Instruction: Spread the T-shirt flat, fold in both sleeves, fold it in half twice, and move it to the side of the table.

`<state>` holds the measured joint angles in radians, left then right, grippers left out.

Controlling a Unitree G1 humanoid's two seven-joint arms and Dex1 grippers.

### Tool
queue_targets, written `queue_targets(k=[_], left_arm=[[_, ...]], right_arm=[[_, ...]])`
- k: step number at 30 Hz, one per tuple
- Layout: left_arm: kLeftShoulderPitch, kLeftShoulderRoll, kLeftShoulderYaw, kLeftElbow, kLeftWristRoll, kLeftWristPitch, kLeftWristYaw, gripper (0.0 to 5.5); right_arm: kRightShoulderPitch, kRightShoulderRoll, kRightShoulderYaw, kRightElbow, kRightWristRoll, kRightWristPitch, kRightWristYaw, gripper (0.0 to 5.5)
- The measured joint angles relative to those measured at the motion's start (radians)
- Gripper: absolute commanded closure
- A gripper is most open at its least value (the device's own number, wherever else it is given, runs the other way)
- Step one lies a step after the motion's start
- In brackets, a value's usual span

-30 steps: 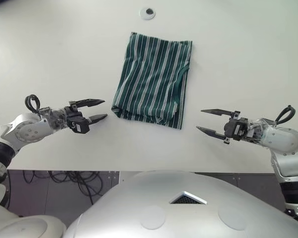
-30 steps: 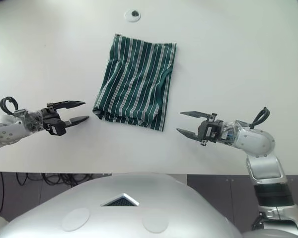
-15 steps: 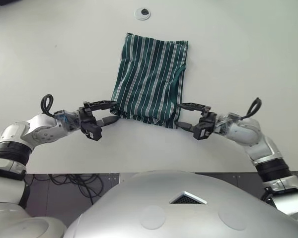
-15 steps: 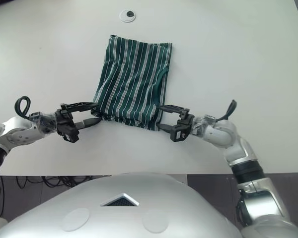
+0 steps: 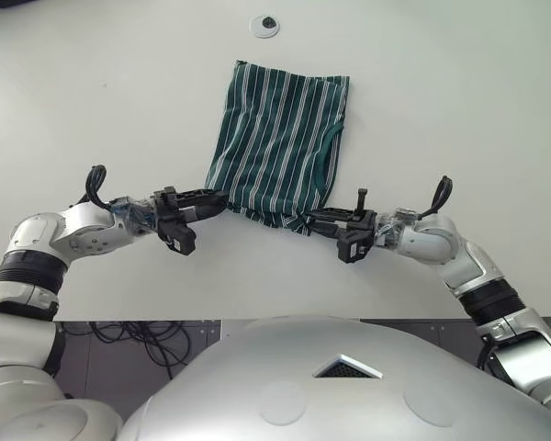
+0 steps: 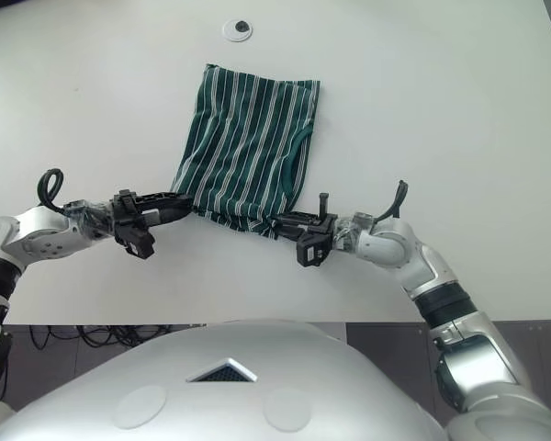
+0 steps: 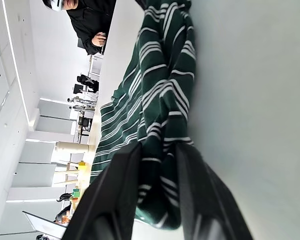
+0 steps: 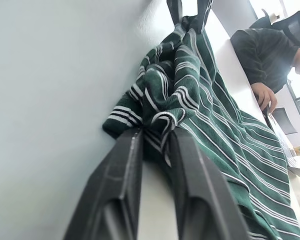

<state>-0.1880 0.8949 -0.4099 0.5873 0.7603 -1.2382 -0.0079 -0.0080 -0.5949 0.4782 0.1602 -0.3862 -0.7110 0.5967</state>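
Left gripper (image 5: 213,198) is clamped on the near left corner of the folded green striped T-shirt (image 5: 280,138), left of centre in the head view. Right gripper (image 5: 314,220) is clamped on the near right corner, just below centre. Both wrist views show cloth bunched between the jaws. The T-shirt lies on the white table (image 5: 459,110), upper middle of the frame.
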Motion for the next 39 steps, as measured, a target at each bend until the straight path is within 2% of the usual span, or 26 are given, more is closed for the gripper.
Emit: queue_targets(k=[3,7,9,12,16,20,23,26,30,34,39], left_arm=[[-0.021,-0.006,-0.007,0.013,0.006,0.005,0.009,5.06],[-0.040,-0.006,-0.018,0.021,0.001,0.001,0.004,5.49],[-0.037,0.000,-0.042,0.027,-0.087,0.006,-0.069,5.49],[0.020,0.052,-0.122,-0.062,-0.442,0.089,-0.291,5.49],[0.165,0.184,-0.228,-0.376,-0.916,0.385,-0.654,5.49],[0.268,0.373,-0.253,-0.686,-1.339,0.683,-0.983,5.49],[0.342,0.515,-0.220,-0.917,-1.597,0.919,-1.187,5.49],[0.355,0.491,-0.132,-0.977,-1.678,1.026,-1.193,5.49],[0.343,0.366,-0.046,-0.992,-1.681,1.133,-1.138,5.49],[0.256,0.170,0.013,-0.894,-1.581,1.221,-1.034,5.49],[0.181,0.036,0.073,-0.714,-1.417,1.256,-0.983,5.49]], right_arm=[[-0.010,0.000,0.006,0.005,-0.006,0.012,-0.011,5.46],[-0.012,0.001,0.008,0.008,0.044,0.043,0.009,5.50],[0.001,0.001,0.010,-0.004,0.137,0.088,0.059,5.50],[0.057,-0.014,0.006,-0.073,0.327,0.196,0.179,5.50],[0.144,-0.112,-0.007,-0.194,0.594,0.372,0.372,5.50],[0.258,-0.271,-0.046,-0.322,0.885,0.561,0.588,5.50],[0.326,-0.368,-0.169,-0.436,1.106,0.705,0.684,5.50],[0.324,-0.354,-0.243,-0.447,1.144,0.763,0.665,5.50],[0.302,-0.295,-0.298,-0.430,1.142,0.811,0.616,5.50],[0.234,-0.204,-0.367,-0.375,1.145,0.886,0.526,5.50],[0.169,-0.131,-0.400,-0.334,1.125,0.955,0.439,5.50]])
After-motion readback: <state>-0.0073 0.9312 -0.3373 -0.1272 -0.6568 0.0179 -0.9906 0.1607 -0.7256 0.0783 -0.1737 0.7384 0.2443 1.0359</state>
